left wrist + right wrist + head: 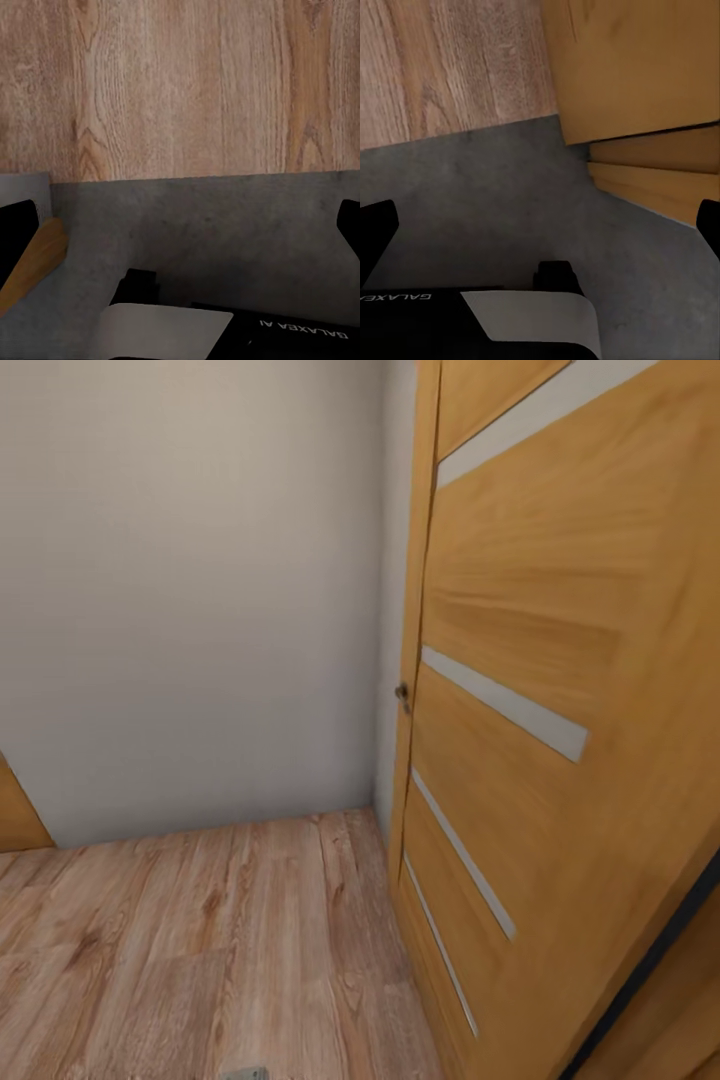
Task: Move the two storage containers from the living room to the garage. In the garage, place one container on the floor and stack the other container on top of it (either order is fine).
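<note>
The two storage containers are out of view. In the left wrist view my left gripper (180,229) is open, its black fingertips (16,232) far apart with nothing between them, over the dark grey concrete floor (217,217) where it meets light wood planks (180,82). My right gripper (540,229) is open and empty too, its fingertips (375,232) spread over the same grey floor (472,195) beside an orange door (645,67).
In the head view an orange wooden door (560,660) with grey strips and a small handle (402,693) stands close on the right. A white wall (190,590) closes the front. Wood-plank floor (200,940) lies below. Stepped door trim (660,180) borders the threshold.
</note>
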Tool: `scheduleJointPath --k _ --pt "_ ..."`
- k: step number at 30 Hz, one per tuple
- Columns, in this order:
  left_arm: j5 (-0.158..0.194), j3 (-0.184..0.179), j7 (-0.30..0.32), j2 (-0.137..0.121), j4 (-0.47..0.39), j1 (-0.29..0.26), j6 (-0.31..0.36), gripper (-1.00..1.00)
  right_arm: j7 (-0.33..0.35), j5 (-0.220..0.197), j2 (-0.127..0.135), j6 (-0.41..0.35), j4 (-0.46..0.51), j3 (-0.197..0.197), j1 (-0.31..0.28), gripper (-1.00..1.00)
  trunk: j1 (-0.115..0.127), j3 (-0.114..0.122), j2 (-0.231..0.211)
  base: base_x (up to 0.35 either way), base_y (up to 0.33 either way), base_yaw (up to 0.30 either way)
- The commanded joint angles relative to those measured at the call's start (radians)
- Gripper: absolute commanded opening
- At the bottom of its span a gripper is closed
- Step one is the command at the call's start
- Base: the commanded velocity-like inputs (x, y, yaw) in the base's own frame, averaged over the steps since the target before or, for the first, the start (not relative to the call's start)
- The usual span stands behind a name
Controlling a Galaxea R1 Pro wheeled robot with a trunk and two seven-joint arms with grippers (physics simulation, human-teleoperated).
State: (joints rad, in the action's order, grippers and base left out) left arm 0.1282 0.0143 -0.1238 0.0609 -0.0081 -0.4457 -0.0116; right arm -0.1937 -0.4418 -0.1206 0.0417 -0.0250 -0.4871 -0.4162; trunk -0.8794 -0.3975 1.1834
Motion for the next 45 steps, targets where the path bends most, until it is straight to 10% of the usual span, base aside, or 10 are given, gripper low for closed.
scheduleJointPath --k 1,45 --pt "0.008 0.001 -0.002 0.0 0.0 -0.001 -0.001 1.0 -0.001 -0.009 -0.001 0.005 -0.003 -0.008 -0.001 1.0 0.0 -0.001 0.001 0.0 0.0 0.253" --pt "0.005 0.0 -0.001 0.011 -0.001 -0.001 -0.002 1.0 -0.001 -0.009 0.006 0.006 -0.003 -0.007 -0.001 1.0 0.0 -0.001 0.001 0.063 0.0 0.189"
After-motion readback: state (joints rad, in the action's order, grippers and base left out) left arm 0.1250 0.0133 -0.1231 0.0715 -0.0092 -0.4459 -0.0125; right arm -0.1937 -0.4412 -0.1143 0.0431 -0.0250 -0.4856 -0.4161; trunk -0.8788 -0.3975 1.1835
